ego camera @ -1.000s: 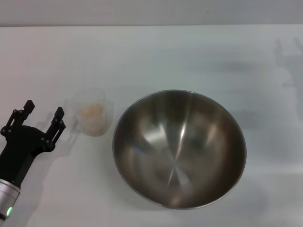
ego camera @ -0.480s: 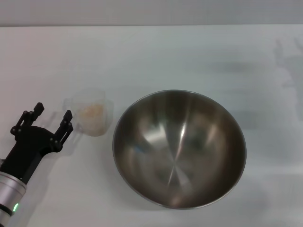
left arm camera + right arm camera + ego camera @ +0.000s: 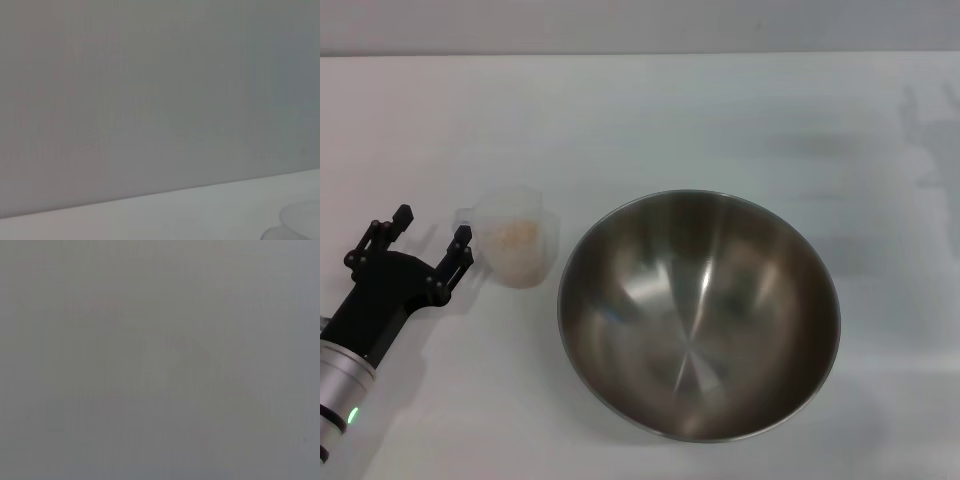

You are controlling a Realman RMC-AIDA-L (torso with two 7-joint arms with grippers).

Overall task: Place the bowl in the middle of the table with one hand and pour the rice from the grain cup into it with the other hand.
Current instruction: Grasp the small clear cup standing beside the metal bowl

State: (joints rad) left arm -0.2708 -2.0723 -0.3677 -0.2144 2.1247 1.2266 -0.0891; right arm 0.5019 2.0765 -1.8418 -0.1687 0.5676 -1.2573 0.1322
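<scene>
- Stainless-steel bowl (image 3: 699, 315) sits upright on the white table (image 3: 650, 120), slightly right of centre and toward the near edge in the head view; brushed grey inside, nothing in it.
- Grain cup (image 3: 515, 238): clear frosted plastic, upright on the table just left of the bowl, a narrow gap between the two rims; small lip on its left side.
- Rice (image 3: 512, 234): pale beige heap inside the cup. No grains visible on the table or in the bowl.
- Left gripper (image 3: 430, 232): black, at the left of the table, just beside the cup on the side away from the bowl. Fingers spread apart, nothing between them. The finger nearer the cup (image 3: 459, 247) is close to the cup's lip; contact cannot be judged from the head view.
- Left arm body: black housing, then a silver section with a small green light (image 3: 352, 415) near the lower left corner of the head view.
- Left wrist view: mostly a plain grey wall above the table edge; a pale rounded rim, apparently the cup (image 3: 300, 222), shows in one corner. Own fingers not shown.
- Right gripper: not in the head view. Right wrist view shows only a uniform grey field with a faint shadow; state cannot be determined.
- Writing, brands, labels: nothing legible on bowl, cup, or arm.
</scene>
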